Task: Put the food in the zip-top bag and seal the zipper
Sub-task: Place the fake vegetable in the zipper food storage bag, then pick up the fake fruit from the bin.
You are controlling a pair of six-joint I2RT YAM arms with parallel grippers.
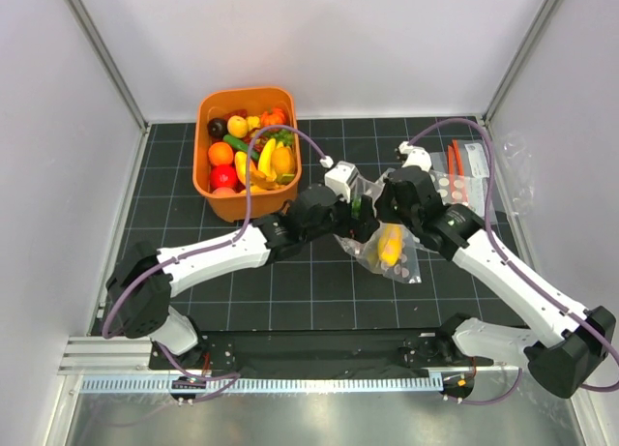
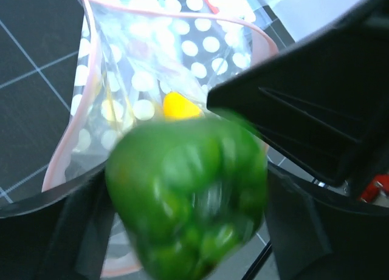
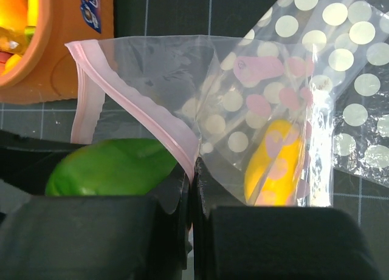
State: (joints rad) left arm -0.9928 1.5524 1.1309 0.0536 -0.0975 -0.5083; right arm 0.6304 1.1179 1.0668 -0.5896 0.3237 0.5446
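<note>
The left gripper (image 2: 188,231) stands with its jaws wide to either side of a green pepper (image 2: 188,189), which fills the lower middle of the left wrist view. The pepper is blurred, and I cannot tell whether the jaws press on it or have let go. Just beyond it, toward the top of that frame, the bag (image 2: 140,55) gapes, its pink zipper (image 2: 56,155) curving round the left and upper right of the opening. So the pepper sits right at the mouth, and the way in runs straight away from the gripper. Whether it has passed the rim I cannot tell. Deeper inside, a yellow fruit (image 2: 179,107) shows.

The right gripper (image 3: 193,195), low in the middle of its own view, has its jaws together on the zipper's near lip, holding the mouth up. The pepper is at lower left, just beside that lip. In the top view both grippers meet at the centre. Farther off, at upper left, the orange bin (image 1: 227,204) holds the rest of the food (image 1: 253,156).
</note>
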